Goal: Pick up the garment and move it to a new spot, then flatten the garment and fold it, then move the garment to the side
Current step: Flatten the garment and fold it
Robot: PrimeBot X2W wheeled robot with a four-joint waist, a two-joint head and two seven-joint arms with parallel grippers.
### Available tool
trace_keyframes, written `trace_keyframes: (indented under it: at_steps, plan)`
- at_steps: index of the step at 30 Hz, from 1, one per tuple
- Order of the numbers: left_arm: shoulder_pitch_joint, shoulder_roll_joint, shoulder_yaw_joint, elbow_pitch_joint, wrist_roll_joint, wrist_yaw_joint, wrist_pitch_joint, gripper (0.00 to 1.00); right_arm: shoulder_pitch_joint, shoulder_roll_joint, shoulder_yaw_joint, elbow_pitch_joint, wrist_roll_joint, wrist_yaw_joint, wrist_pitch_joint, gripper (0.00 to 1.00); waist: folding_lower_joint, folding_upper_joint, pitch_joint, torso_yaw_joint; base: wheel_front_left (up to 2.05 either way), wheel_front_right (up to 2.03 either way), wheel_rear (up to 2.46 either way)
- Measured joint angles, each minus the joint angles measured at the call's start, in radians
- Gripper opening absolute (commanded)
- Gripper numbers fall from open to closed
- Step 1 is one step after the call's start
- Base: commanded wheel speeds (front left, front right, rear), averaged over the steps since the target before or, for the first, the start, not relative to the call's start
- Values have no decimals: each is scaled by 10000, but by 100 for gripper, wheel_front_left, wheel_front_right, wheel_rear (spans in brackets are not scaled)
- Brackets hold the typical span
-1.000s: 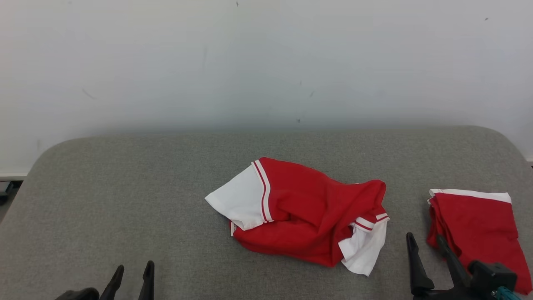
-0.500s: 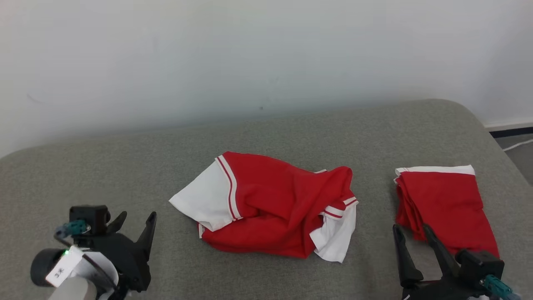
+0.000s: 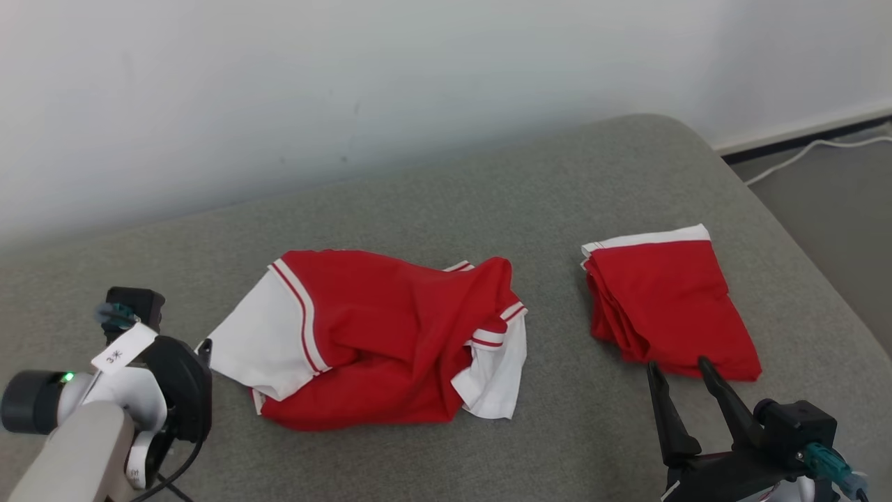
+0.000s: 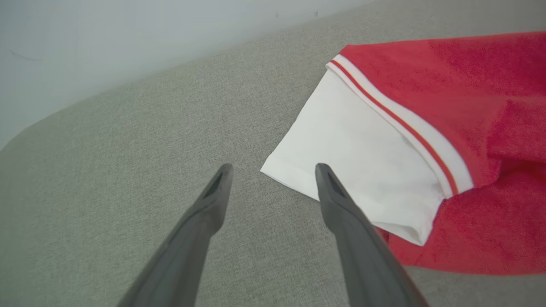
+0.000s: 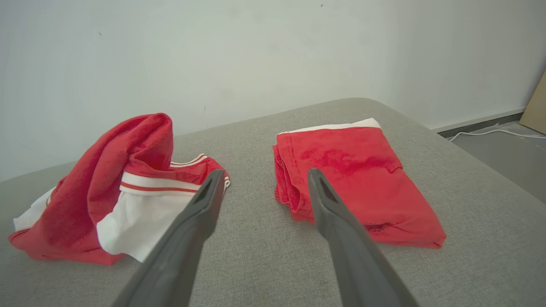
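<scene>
A crumpled red garment (image 3: 376,335) with white sleeves and striped trim lies in the middle of the grey cushioned surface (image 3: 488,195). My left gripper (image 4: 274,167) is open and low over the surface. The corner of the white sleeve (image 4: 354,153) lies just between its fingertips. In the head view my left arm's wrist (image 3: 139,390) sits right beside that sleeve. My right gripper (image 3: 677,364) is open and empty. It hovers near the front edge of a folded red garment (image 3: 662,300), with the crumpled one (image 5: 106,192) to its left.
The surface's rounded right edge drops to a grey floor with a white cable (image 3: 801,150). A white wall runs along the back. A brown board (image 5: 539,102) leans at the far right in the right wrist view.
The head camera has swung, shifting the whole picture left and tilting it. My left arm has come up into view and closed in on the white sleeve. Neither garment has moved on the surface.
</scene>
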Motion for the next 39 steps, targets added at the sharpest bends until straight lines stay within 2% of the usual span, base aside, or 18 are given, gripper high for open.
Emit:
trace_keyframes:
  at_steps: [5,13,26,39]
  plan:
    - [-477,178,-169,627,464,127,441,100,-41,-21,27,-125,-10,15,71,100,0,0,420,-306,0,0,0]
    - [-1130,253,-198,1319,604,198,888,100,-237,-38,12,-213,-12,56,69,100,0,1,1093,-589,0,0,0]
    - [-1473,211,-332,2084,686,192,1055,100,-620,-15,73,-148,-21,40,69,100,-2,1,1481,-472,0,0,0]
    - [-1849,-176,-360,2249,500,-395,844,100,-621,-21,132,-104,-25,84,69,100,-2,1,1561,-542,0,0,0]
